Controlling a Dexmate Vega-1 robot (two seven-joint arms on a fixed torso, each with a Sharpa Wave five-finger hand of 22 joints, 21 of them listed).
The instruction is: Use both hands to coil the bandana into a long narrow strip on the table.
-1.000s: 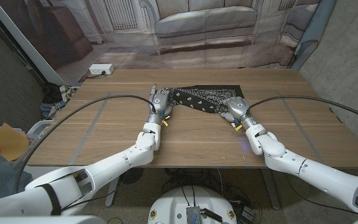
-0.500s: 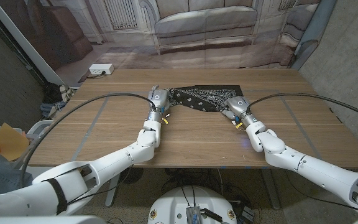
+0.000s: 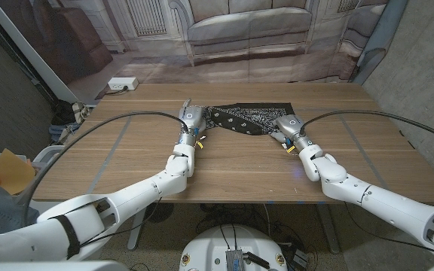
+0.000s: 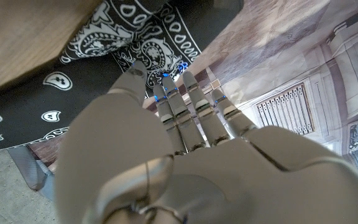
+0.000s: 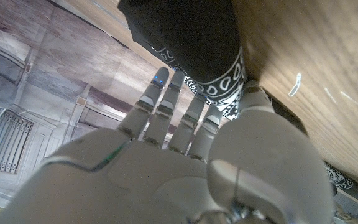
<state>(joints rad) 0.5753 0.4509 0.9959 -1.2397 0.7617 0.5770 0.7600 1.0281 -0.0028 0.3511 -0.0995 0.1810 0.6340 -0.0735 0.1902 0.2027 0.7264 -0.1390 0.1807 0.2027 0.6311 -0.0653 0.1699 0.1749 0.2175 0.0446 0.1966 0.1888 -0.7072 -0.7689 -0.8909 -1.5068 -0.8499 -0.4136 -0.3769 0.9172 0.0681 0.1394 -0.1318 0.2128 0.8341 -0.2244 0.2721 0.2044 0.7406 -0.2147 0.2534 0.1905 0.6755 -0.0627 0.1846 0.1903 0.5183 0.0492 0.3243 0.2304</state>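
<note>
Wooden table [image 3: 239, 162], black bandana [image 3: 241, 118], left robot hand [image 3: 193, 117] and right robot hand [image 3: 285, 126] touching its ends

A black cotton bandana printed with white paisley figures [image 3: 241, 117] lies between the silver-grey left hand [image 3: 193, 118] and the silver-grey right hand [image 3: 286, 127], on a brown wood-grain table [image 3: 239, 165]. Blue lights glow on the left hand's fingers [image 4: 166, 93].

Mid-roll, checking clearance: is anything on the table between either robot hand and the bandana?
Nothing visible. The left robot hand and right robot hand are both already at the bandana, one at each end, on the bare wooden table.
</note>
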